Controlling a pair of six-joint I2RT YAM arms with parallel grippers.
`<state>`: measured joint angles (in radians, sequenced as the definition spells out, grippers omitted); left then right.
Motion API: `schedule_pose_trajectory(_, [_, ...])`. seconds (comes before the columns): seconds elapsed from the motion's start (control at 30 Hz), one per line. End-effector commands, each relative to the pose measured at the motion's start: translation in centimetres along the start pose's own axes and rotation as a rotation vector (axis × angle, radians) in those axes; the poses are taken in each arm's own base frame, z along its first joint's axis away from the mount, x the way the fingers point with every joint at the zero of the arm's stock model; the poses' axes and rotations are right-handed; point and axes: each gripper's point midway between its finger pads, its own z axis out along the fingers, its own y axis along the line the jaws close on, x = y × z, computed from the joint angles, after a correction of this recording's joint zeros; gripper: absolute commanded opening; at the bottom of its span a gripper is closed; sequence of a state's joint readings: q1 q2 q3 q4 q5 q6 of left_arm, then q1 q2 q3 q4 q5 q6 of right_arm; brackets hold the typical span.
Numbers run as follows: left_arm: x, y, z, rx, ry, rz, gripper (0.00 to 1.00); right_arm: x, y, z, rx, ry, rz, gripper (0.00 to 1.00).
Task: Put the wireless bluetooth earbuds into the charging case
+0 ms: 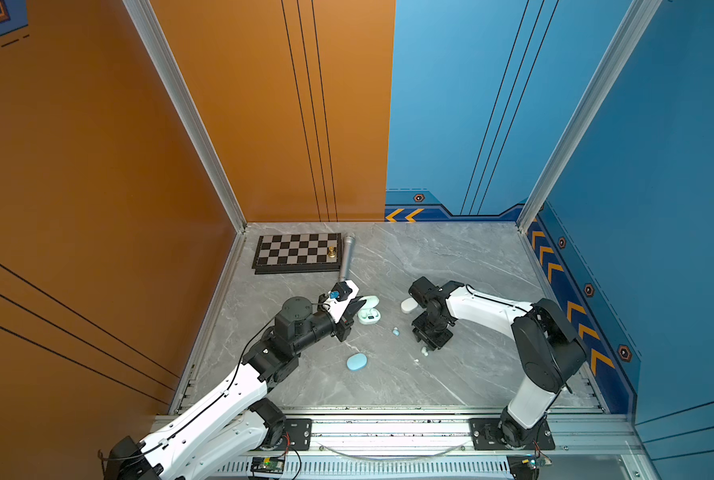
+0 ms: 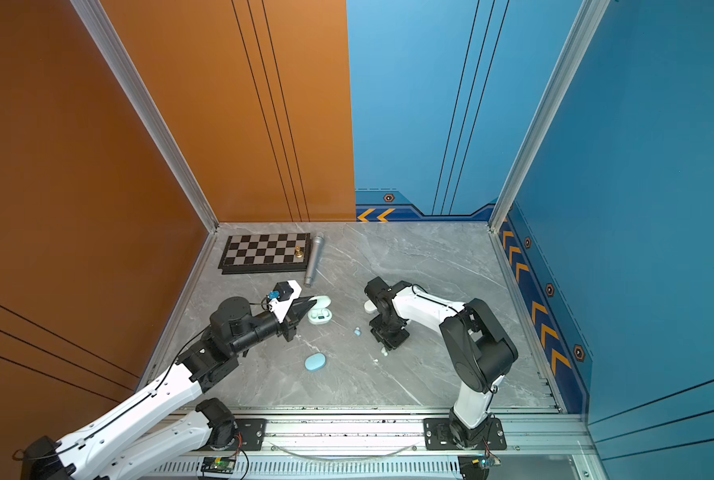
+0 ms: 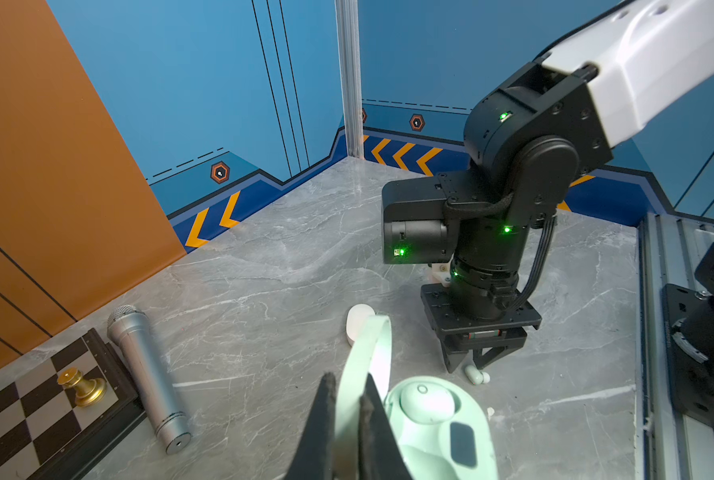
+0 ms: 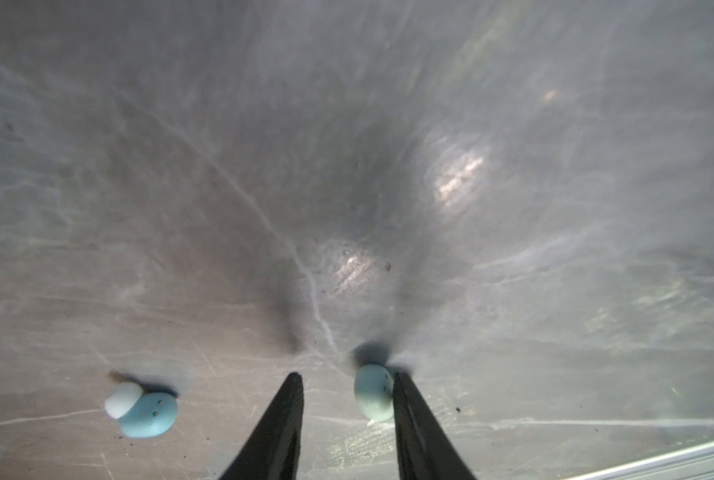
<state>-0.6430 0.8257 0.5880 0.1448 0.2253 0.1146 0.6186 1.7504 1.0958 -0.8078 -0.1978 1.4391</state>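
Light-blue closed case [image 1: 356,361] is lying nearest the front rail [image 1: 388,432], on the grey marble table [image 1: 471,257]. Just behind it & to the right, R gripper [image 4: 347,374] is pointing straight down w/ jaws apart, straddling a pale green bud [image 4: 374,392] that is lying on the table. Bud is touching one finger [image 4: 413,424], w/ a gap to the other, so it isn't gripped. Blue bud [image 4: 145,415] is lying near, outside the jaws, btwn R gripper & green case [image 3: 442,432]. That case is sitting open; L gripper [image 3: 349,380] is clamping its raised lid [image 3: 371,345] by the edge. Seated bud [image 3: 423,401] is resting in one well. White case [image 1: 408,305] is lying beside the R wrist, partly hidden. Farthest back, silver mic [image 1: 346,255] is lying beside the chessboard [image 1: 297,251], w/ a gold piece [image 1: 332,251] standing on it.
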Motion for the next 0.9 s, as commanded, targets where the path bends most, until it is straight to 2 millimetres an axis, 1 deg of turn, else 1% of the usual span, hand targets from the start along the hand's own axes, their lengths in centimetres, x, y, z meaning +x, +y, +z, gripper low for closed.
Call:
schedule_pose_trajectory(0.0, [0.5,-0.4,-0.3,0.005,0.006,0.009,0.00,0.4,-1.3,0.9,0.055,0.015,0.022,0.39])
schedule_pose_trajectory(0.13, [0.5,-0.4,-0.5,0.003,0.003,0.007,0.00,0.3,-1.5,0.8,0.064,0.012,-0.008,0.39])
schedule_pose_trajectory(0.2, [0.5,-0.6,-0.6,0.003,0.002,0.007,0.00,-0.3,-1.6,0.5,0.089,-0.009,-0.068,0.38])
schedule_pose_trajectory(0.3, [0.6,-0.6,-0.8,-0.004,0.003,0.010,0.00,-0.4,-1.7,0.6,0.119,-0.018,-0.111,0.38])
schedule_pose_trajectory(0.5, [0.7,-0.5,-1.0,-0.016,0.006,0.015,0.00,-0.3,-1.2,0.9,0.125,-0.014,-0.133,0.32])
schedule_pose_trajectory(0.67, [0.5,-0.6,-1.1,-0.016,0.006,0.021,0.00,-0.3,-1.4,1.3,0.140,-0.011,-0.130,0.27])
schedule_pose_trajectory(0.87, [0.6,-0.7,-0.9,-0.009,0.012,0.024,0.00,-0.6,-1.0,1.0,0.130,-0.021,-0.142,0.19])
